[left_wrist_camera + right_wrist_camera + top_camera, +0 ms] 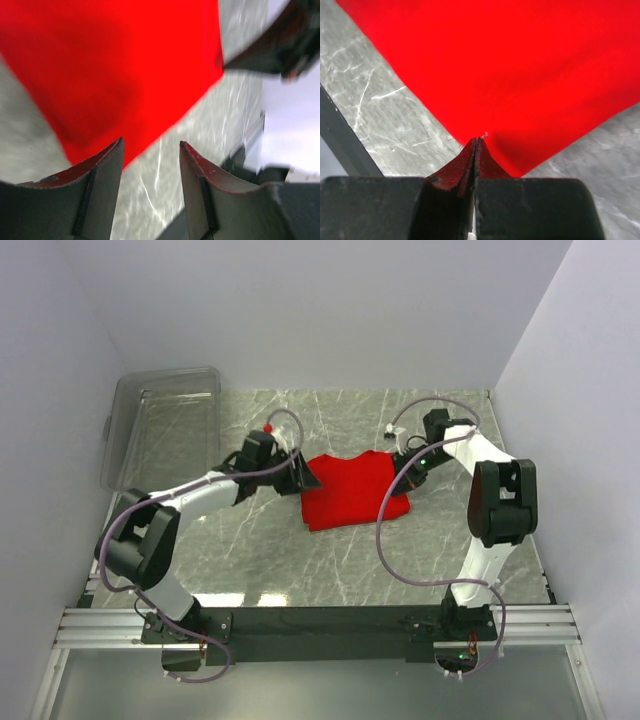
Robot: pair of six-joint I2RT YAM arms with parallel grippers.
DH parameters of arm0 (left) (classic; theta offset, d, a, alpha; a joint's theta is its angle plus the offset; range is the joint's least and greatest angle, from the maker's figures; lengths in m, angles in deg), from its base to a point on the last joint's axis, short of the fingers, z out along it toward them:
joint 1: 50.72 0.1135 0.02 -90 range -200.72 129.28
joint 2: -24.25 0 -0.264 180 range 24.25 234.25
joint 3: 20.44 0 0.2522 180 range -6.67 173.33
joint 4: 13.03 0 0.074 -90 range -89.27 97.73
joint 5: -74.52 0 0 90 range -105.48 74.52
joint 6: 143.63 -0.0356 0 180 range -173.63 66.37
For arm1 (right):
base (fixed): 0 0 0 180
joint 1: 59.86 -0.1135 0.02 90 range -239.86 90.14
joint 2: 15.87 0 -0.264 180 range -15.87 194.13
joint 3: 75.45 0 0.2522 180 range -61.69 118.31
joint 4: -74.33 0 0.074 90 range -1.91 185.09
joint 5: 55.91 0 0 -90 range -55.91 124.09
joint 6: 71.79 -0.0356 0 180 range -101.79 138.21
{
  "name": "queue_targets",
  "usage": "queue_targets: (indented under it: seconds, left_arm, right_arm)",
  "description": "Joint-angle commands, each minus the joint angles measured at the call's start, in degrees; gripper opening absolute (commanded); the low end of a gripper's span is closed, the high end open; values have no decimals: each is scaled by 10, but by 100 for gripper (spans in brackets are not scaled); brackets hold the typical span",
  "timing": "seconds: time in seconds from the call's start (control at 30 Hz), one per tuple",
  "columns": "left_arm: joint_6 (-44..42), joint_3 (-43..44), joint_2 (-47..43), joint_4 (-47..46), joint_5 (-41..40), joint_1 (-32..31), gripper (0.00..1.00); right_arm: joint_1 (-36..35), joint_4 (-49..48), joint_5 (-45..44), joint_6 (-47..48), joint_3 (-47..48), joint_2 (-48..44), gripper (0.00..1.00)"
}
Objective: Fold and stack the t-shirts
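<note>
The red t-shirt [350,490] lies folded into a rough rectangle in the middle of the marble table. My left gripper [305,478] is at the shirt's left edge. In the left wrist view this gripper [150,145] is open, bare table shows between its fingers, and the t-shirt [115,65] lies just beyond the left fingertip. My right gripper [408,464] is at the shirt's right edge. Seen from the right wrist, it [477,141] is shut, its tips over the near edge of the t-shirt [520,65]. No cloth shows between the jaws.
A clear plastic bin [165,425] stands at the back left of the table. White walls close in the left, back and right sides. The right arm [280,45] shows beyond the shirt in the left wrist view. A black rail [320,620] runs along the near edge.
</note>
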Motion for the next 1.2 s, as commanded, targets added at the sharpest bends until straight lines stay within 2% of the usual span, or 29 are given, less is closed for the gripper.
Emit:
queue_targets:
  seconds: [0.0, 0.13, 0.57, 0.67, 0.73, 0.8, 0.83, 0.9, 0.93, 0.97, 1.0, 1.03, 1.17]
  left_arm:
    - [29, -14, 8, -60, 39, -38, 53]
    - [36, -29, 35, -66, 30, -57, 53]
    - [-2, -79, 70, -22, 9, -59, 52]
    - [-6, -84, 52, -27, -16, -59, 52]
    - [-10, -86, 0, -29, -37, -59, 54]
    - [-19, -70, -56, 1, -78, -59, 57]
    - [-30, -65, -75, 12, -95, -59, 58]
    - [-45, -57, -135, 52, -153, -59, 66]
    - [-48, -55, -156, 66, -175, -59, 69]
    - [-53, -56, -178, 79, -197, -58, 73]
    - [-54, -64, -227, 99, -246, -59, 76]
    - [-53, -69, -253, 108, -254, -59, 79]
    - [-29, -103, -371, 148, -332, -58, 85]
  right_arm:
    - [1, -49, -14, -39, 1, 17, 0]
    - [1, -61, -32, -81, 23, 46, 0]
    - [26, -41, -59, -57, -13, 31, 0]
    - [45, -36, -53, -57, -9, 0, 0]
    - [48, -45, -52, -67, -12, -25, 1]
    - [49, -53, -61, -80, -14, -50, 8]
    - [48, -57, -63, -103, -13, -54, 22]
    - [48, -57, -61, -120, -7, -52, 34]
    - [49, -61, -60, -146, -8, -50, 45]
    - [49, -77, -61, -163, -14, -47, 52]
    - [48, -87, -61, -202, -19, -40, 67]
    - [49, -98, -65, -225, -24, -36, 75]
    - [47, -157, -98, -312, -42, 0, 80]
